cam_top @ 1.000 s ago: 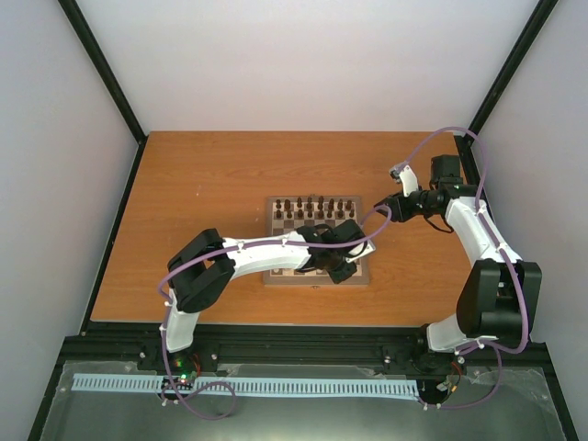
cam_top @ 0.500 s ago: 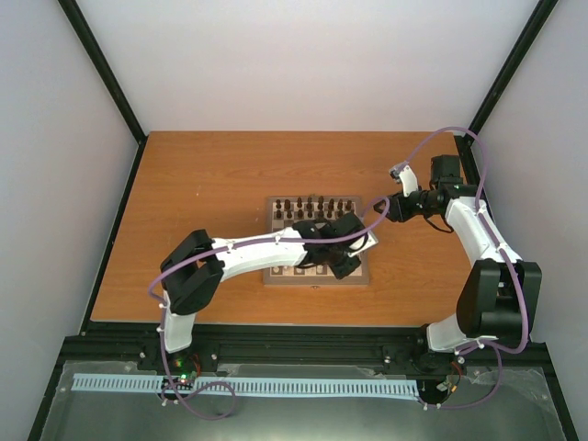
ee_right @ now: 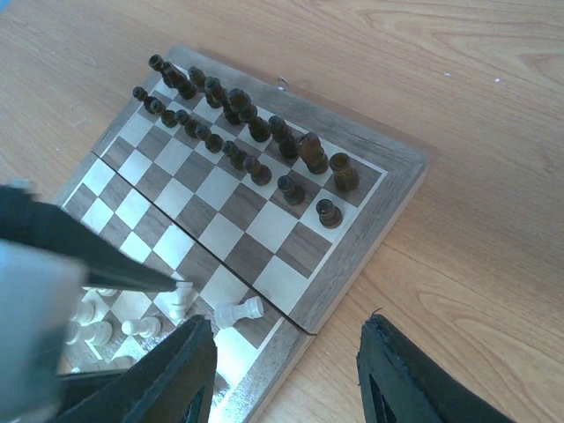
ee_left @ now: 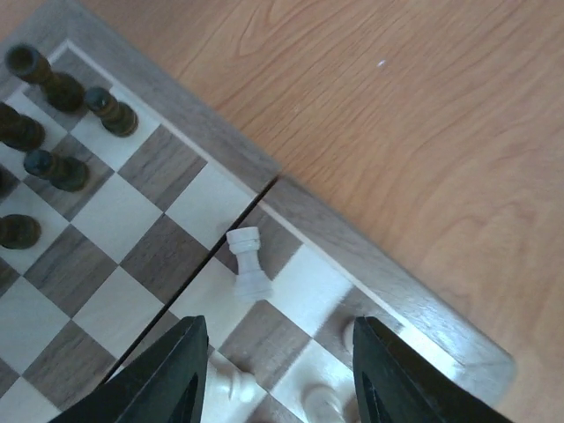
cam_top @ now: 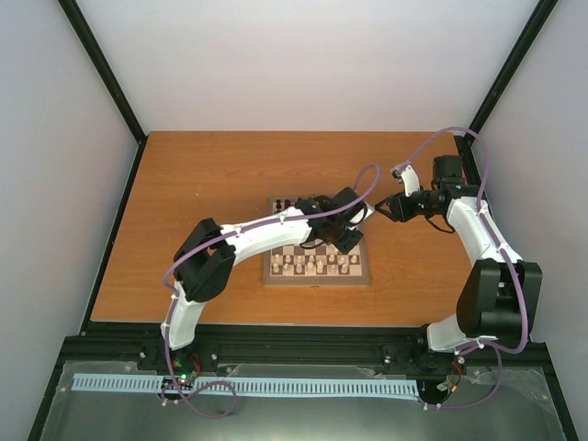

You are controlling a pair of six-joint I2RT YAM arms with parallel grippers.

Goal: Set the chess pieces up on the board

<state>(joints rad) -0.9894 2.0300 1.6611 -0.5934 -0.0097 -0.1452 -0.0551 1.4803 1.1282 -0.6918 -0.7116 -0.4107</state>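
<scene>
Toppled, or so it appears from the oblique wrist view, a cream rook [ee_left: 248, 263] lies on a square near the 3 o'clock edge of the board [ee_left: 352, 256]. It is apart from the light pieces [cam_top: 317, 265] along 6 o'clock and the dark pieces [ee_right: 238, 110] ranked at 12. Small, light, hard turned wood, it would likely roll or skid under a careless touch, so a pinch across the waist looks safest. The left gripper [ee_left: 278, 352] hovers over it, jaws parted and empty. The right gripper [ee_right: 282, 352], likewise parted and empty, hangs above the table [cam_top: 202, 184] off the board's 2 o'clock corner.
</scene>
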